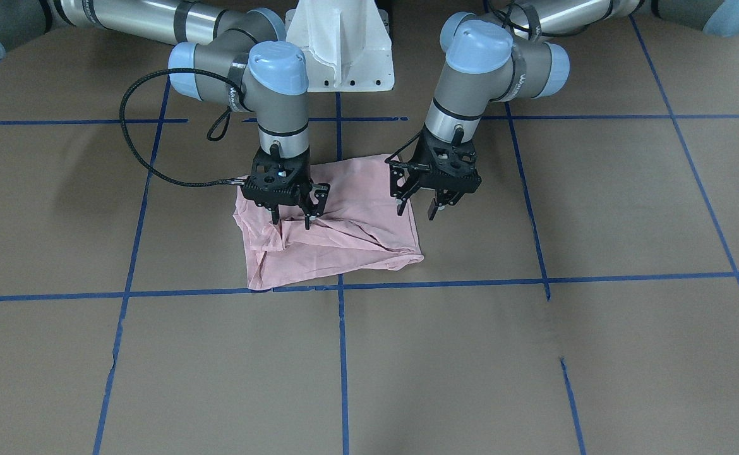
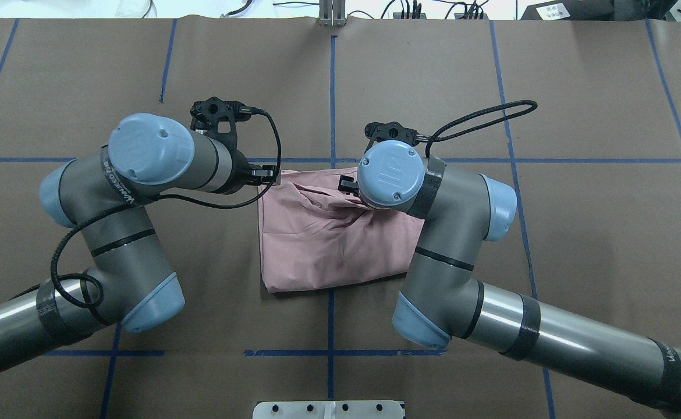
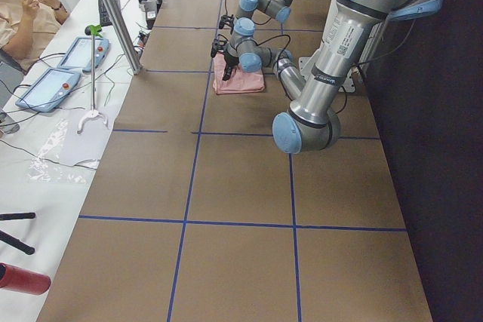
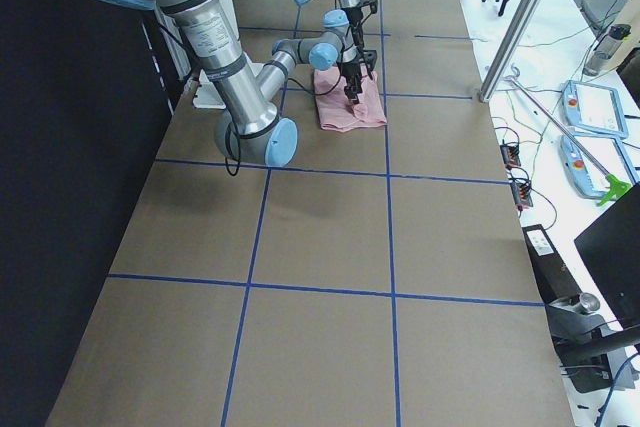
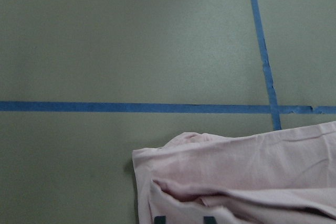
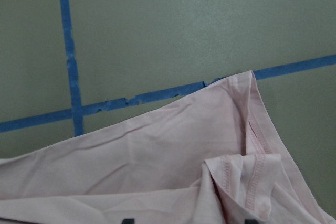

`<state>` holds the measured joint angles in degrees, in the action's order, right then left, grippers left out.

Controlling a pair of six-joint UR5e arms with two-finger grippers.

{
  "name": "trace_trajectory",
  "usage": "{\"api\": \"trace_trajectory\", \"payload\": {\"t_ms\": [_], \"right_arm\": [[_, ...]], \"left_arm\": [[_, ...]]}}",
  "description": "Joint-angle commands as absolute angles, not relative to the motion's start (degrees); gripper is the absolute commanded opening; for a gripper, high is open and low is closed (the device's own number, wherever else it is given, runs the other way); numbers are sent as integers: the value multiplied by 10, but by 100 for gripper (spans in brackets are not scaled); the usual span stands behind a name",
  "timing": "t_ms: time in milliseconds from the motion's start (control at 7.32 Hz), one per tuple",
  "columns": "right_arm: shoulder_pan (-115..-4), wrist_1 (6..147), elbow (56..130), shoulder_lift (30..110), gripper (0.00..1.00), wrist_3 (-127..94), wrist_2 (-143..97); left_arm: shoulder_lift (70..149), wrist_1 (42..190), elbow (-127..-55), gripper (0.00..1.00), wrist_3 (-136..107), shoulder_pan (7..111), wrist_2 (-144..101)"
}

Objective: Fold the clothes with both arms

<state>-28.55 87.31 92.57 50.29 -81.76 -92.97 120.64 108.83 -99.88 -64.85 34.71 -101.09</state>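
Tabletop (image 2: pixel 550 87): one brown surface gridded with blue tape lines (image 2: pixel 332 87). I take my clock directions from the overhead view, with 12 o'clock pointing away from the robot's base.

Arms: two. The left arm (image 2: pixel 113 244) comes in from 8 o'clock and the right arm (image 2: pixel 451 233) from 4 o'clock. Both wrists are bent down over the middle of the tabletop.

T-shirt (image 2: pixel 323 250): one, pale pink. It lies as a rumpled, partly folded block near the tabletop's middle, straddling the centre tape line and just on the 6 o'clock side of a cross line. It looks a little wider than deep, so I judge its long axis to run 9 to 3 o'clock.

Left gripper (image 1: pixel 417 212): one. Its jaws stand apart with nothing between them. It hangs at the T-shirt's 10 o'clock corner, right at the cloth's edge. From it, the bulk of the T-shirt lies toward 4 o'clock.

Right gripper (image 1: pixel 290 221): one. Its jaws are also spread and not closed on anything. It is low over the wrinkled 1 o'clock part of the T-shirt. I cannot tell whether the tips touch the fabric. From it, the rest of the cloth lies toward 7 o'clock.

Nearer gripper: the right one, since it is over the cloth itself while the left one is only at the margin.

Next move, as I judge it: both grippers would move apart, away from the T-shirt, and leave it lying as it is.
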Motion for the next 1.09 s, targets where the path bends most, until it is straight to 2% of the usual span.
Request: {"api": "trace_trajectory", "payload": {"t_ms": [0,273,410,547,820,956], "right_arm": [[-329,908,974,511,100,-771,-1007],[-378,1010,1059,531,100,-678,-1061],[-411,1041,1116,575,100,-620,-1089],[-461,1059,1157,623,100,-520,-1126],[-578,1073,1165,710,100,-335,-1182],[-643,1067,1165,777,100,-227,-1188]], "left_arm": [[1168,1075,-1060,100,-591,381,-1047],[1123,959,-1162,100,-467,429,-1079],[1117,893,-1192,100,-388,469,-1091],[1114,845,-1198,100,-269,528,-1116],[1047,843,-1187,100,-60,670,-1180],[1029,842,-1173,100,16,722,-1185]]}}
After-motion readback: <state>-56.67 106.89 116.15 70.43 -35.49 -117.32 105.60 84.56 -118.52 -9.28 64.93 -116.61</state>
